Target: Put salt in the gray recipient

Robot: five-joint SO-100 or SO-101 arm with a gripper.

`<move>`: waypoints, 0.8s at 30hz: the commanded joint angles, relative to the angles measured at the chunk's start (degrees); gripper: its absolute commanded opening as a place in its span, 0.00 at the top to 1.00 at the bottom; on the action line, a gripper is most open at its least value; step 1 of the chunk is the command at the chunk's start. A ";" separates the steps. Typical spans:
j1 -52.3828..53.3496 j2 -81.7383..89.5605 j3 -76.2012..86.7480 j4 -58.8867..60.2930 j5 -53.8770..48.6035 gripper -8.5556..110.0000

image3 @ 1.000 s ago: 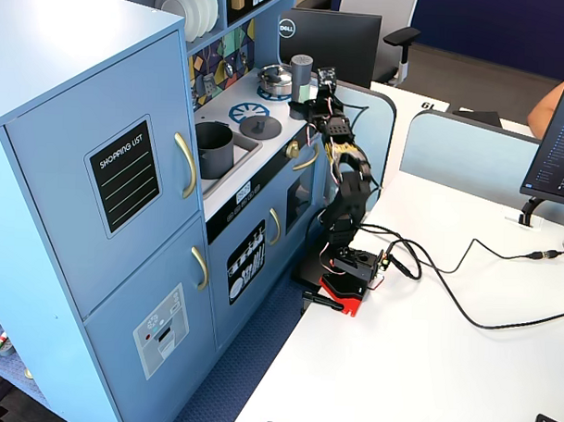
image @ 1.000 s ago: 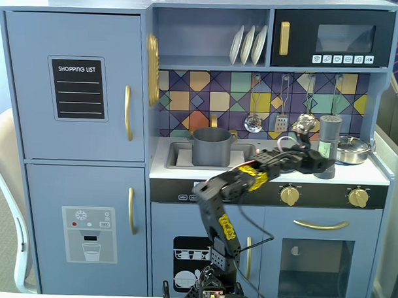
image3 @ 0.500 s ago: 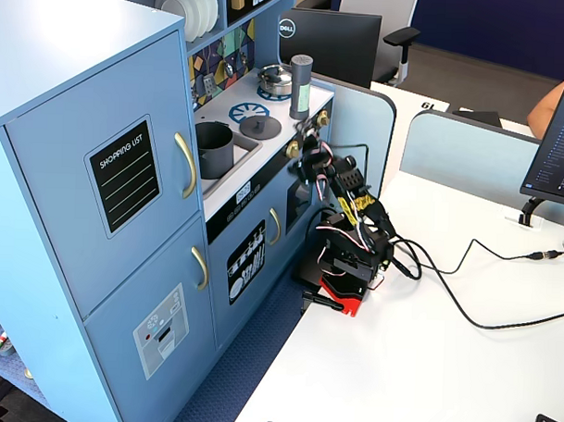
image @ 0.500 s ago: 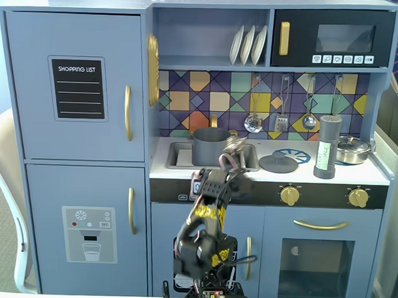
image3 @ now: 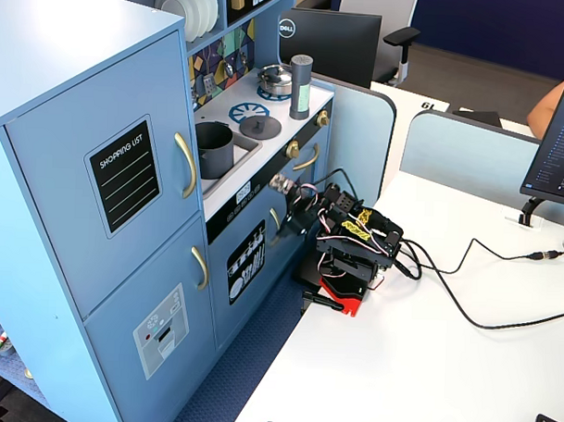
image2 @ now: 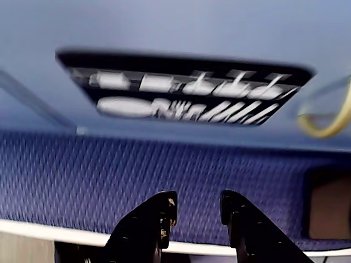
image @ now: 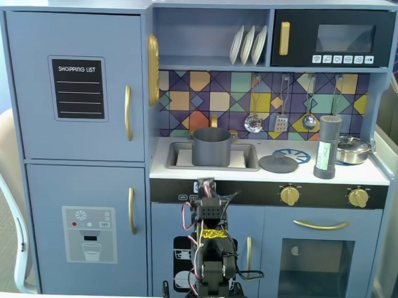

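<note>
Salt point(image: 326, 147) upright on worktop point(image: 374, 175) right of lid point(image: 277, 165), gray recipient point(image: 211, 147) in sink, fingers point(image2: 197, 208) slightly apart, empty, folded low.

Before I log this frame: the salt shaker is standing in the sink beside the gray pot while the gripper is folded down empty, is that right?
Not quite: the salt shaker stands on the counter beside the steel pan, as a fixed view shows. The gray pot sits alone in the sink, and the gripper is folded down empty.

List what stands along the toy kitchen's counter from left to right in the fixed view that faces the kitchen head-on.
Gray pot in the sink → flat gray lid → salt shaker → shiny steel pan.
</note>
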 commanded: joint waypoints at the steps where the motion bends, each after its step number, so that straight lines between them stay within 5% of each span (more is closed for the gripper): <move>1: -0.88 0.53 6.15 -7.56 -0.53 0.93; 6: -1.32 0.62 7.38 -13.71 2.20 0.92; 13: 3.43 0.62 7.47 0.97 -7.73 0.91; 24: 4.04 0.62 7.47 5.80 -1.76 0.89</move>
